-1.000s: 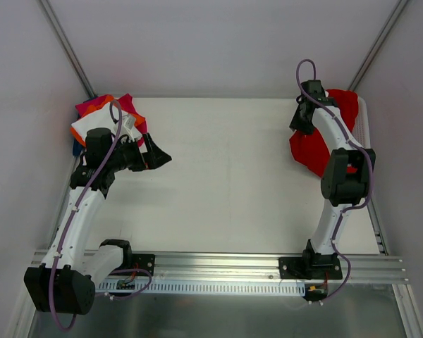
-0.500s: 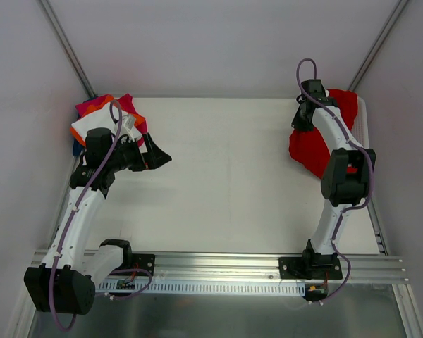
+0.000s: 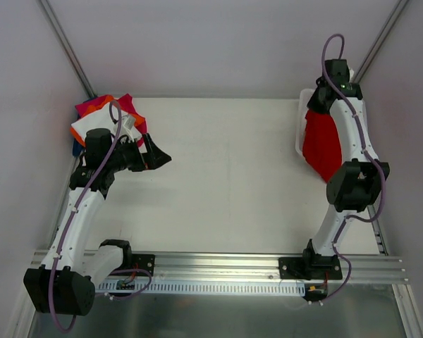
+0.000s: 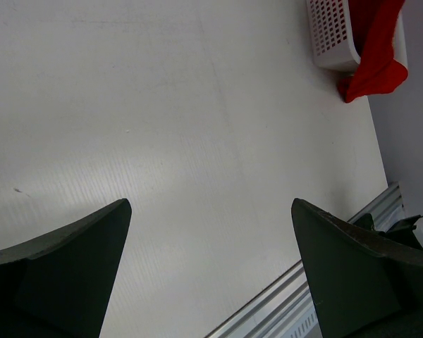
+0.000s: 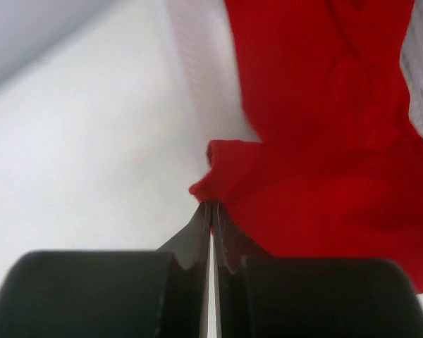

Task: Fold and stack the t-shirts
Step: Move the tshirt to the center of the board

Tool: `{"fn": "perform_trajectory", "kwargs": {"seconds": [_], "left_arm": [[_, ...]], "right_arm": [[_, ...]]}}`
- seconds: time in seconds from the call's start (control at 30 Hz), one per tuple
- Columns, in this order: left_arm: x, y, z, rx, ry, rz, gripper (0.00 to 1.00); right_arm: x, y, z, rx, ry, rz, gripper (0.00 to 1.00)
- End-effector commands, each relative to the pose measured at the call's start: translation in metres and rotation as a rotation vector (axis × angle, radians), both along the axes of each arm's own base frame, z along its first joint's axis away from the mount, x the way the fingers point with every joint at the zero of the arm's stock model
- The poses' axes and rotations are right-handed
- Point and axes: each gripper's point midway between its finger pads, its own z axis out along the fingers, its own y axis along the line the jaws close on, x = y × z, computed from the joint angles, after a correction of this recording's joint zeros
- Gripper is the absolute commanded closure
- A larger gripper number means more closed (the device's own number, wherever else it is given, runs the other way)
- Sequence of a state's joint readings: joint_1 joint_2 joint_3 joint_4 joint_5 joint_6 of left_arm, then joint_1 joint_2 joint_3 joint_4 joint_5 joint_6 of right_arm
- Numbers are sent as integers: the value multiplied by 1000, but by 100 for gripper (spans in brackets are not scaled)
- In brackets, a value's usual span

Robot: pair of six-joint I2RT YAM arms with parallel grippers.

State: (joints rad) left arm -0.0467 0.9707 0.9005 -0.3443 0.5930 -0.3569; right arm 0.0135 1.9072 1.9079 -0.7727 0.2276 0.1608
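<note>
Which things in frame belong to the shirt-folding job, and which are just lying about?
Job: red t-shirt, pinched in the right pincer; stack of folded shirts, far left corner; white mesh basket, which the red t-shirt is being lifted out of.
Lying about: nothing.

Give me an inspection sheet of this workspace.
Surface: white table, flat, one small dark speck.
Job's things: red t-shirt held up at far right; white mesh basket it is being lifted out of; folded t-shirts stacked in the far left corner.
Clutter: none.
Grippers: left gripper open, empty; right gripper shut on the red t-shirt.
Cables: purple cables looped along both arms.
Surroundings: grey walls; aluminium rail at near edge.
</note>
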Motion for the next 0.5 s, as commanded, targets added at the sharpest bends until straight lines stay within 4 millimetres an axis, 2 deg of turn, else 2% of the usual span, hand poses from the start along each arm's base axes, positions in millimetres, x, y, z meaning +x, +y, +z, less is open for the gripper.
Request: {"fn": "perform_trajectory", "kwargs": {"seconds": [0.0, 0.03, 0.07, 0.13, 0.17, 0.2, 0.23, 0.3, 0.33, 0.37, 0.43, 0.47], "left_arm": [[-5, -3, 9, -4, -42, -19, 1], [-5, -3, 10, -4, -45, -19, 1], [-6, -4, 11, -6, -47, -21, 1], [-6, -3, 11, -5, -50, -20, 1], [-6, -3, 12, -5, -53, -20, 1], [-6, -3, 12, -5, -53, -20, 1], [-6, -4, 12, -6, -51, -19, 1], [-6, -3, 12, -5, -55, -19, 1], [-6, -3, 13, -3, -58, -16, 1], [-6, -2, 13, -1, -59, -12, 1], [-6, 1, 15, 10, -71, 7, 1], [-6, 3, 17, 16, -83, 16, 1]], "right_arm": [[-14, 41, 137, 77, -297, 84, 99], [-17, 51, 159, 94, -348, 106, 99], [-21, 76, 169, 133, -369, 164, 99], [-24, 107, 187, 193, -421, 226, 100], [-31, 143, 191, 250, -425, 303, 99], [-34, 162, 193, 275, -426, 343, 99], [-43, 204, 194, 315, -422, 436, 99], [-52, 248, 188, 340, -400, 523, 99], [-61, 276, 184, 371, -379, 591, 100], [-76, 323, 170, 394, -337, 690, 99], [-95, 370, 150, 414, -275, 783, 99], [-113, 410, 124, 421, -212, 860, 99]]}}
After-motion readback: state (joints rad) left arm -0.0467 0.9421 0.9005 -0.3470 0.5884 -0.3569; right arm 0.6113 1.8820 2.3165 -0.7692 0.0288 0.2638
